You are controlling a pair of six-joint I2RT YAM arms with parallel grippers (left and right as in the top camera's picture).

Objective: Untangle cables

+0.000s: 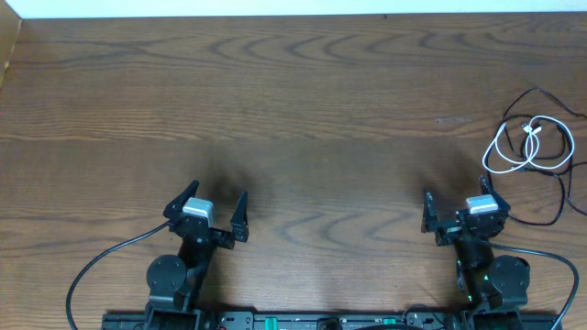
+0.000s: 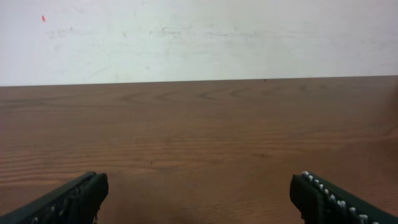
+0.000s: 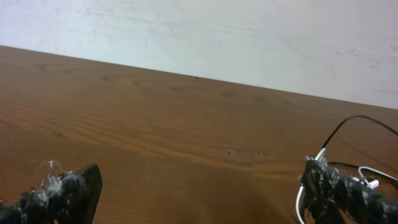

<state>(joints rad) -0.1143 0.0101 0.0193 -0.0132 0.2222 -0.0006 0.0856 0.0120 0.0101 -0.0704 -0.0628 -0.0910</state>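
A white cable (image 1: 532, 145) lies coiled in loops at the far right of the wooden table, tangled with a thin black cable (image 1: 558, 188) that runs around and through it. In the right wrist view the white cable (image 3: 300, 200) and the black cable (image 3: 354, 120) show at the right edge, partly behind the right finger. My right gripper (image 1: 456, 209) is open and empty, just in front and left of the cables; it also shows in its wrist view (image 3: 202, 193). My left gripper (image 1: 213, 206) is open and empty at the front left, far from the cables, with only bare wood between its fingers (image 2: 199, 196).
The wooden table (image 1: 293, 101) runs back to a white wall (image 2: 199, 37). Thicker black arm cords (image 1: 101, 261) curve by each arm base at the front edge.
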